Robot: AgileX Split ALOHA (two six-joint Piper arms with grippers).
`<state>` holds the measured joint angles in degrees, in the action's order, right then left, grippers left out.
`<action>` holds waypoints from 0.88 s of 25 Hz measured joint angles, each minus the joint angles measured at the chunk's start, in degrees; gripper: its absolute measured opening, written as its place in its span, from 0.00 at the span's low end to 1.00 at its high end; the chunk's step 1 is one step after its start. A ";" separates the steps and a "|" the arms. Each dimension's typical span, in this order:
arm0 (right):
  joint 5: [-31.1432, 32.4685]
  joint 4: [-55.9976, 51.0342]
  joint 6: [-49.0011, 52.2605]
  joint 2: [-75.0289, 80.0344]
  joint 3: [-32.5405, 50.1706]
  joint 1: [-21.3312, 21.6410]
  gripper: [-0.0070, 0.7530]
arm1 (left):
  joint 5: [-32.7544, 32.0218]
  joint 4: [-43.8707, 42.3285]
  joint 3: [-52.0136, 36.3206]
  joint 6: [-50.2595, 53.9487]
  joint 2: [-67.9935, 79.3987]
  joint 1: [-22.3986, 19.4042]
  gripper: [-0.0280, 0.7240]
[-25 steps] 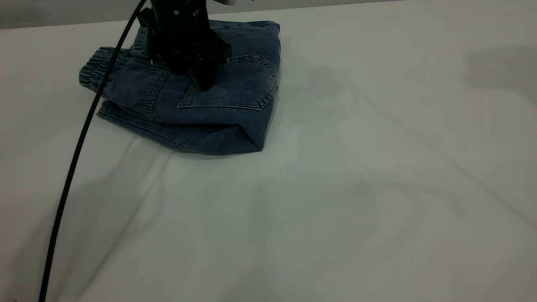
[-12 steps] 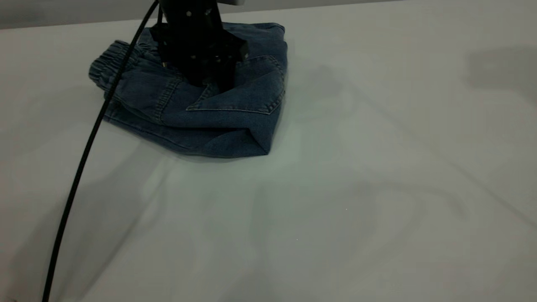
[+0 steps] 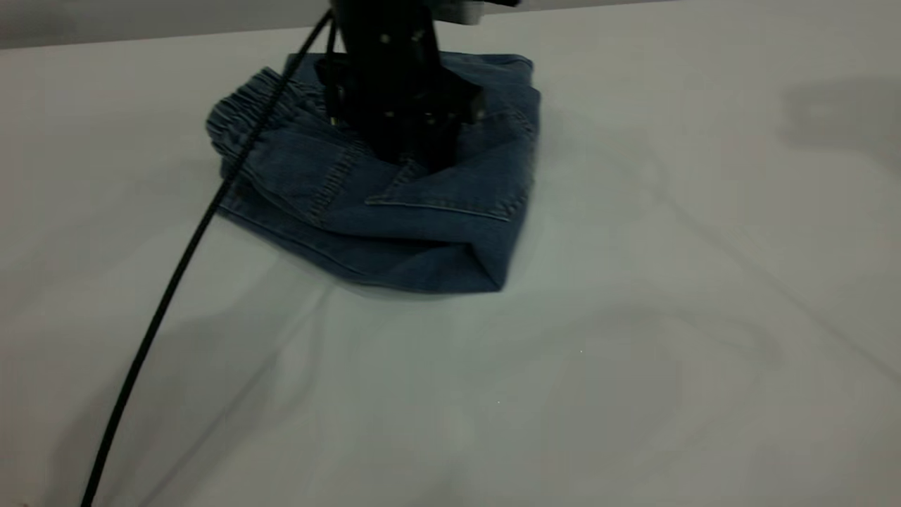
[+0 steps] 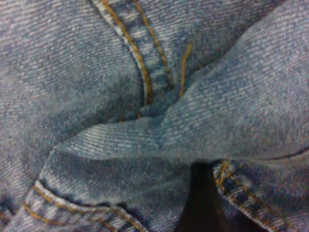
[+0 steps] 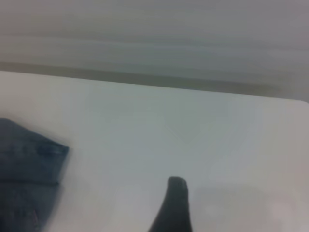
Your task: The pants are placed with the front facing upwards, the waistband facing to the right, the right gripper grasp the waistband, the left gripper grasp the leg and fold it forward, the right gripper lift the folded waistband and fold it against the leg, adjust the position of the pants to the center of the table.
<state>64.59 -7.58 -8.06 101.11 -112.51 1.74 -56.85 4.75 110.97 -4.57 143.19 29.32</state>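
The blue denim pants [image 3: 422,239] lie folded into a compact bundle on the white table [image 3: 633,338], back pocket [image 3: 471,186] upward. The gathered waistband [image 3: 243,105] sticks out at the bundle's left. My left gripper [image 3: 415,151] comes down from above onto the middle of the bundle, where the denim puckers around it. In the left wrist view, bunched denim [image 4: 96,72] fills the picture and one dark finger [image 4: 200,210] is sunk into a fold. My right gripper [image 5: 175,205] hangs over bare table, a corner of the pants [image 5: 24,179] off to one side, nothing held.
A black cable [image 3: 176,282] runs from the left arm down to the lower left, across the table in front of the pants. The table's far edge [image 3: 141,35] lies just behind the bundle. White surface stretches to the right and front.
The left gripper has moved to the right and the folded pants have slid along with it, waistband still trailing at the left. The cable swung right too.
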 joint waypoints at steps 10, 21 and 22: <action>0.04 0.00 -0.17 0.00 0.00 0.00 0.77 | 0.29 0.05 0.00 7.13 0.00 5.00 0.65; -0.01 -0.14 -0.04 0.00 0.00 0.00 0.77 | 0.23 0.06 0.00 19.95 0.00 9.66 0.65; -0.01 -0.14 -0.04 0.00 0.00 0.00 0.77 | 0.06 0.06 0.00 21.08 0.00 10.14 0.65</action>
<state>64.58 -7.72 -8.10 101.11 -112.51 1.74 -56.78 4.80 110.97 16.51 143.19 39.47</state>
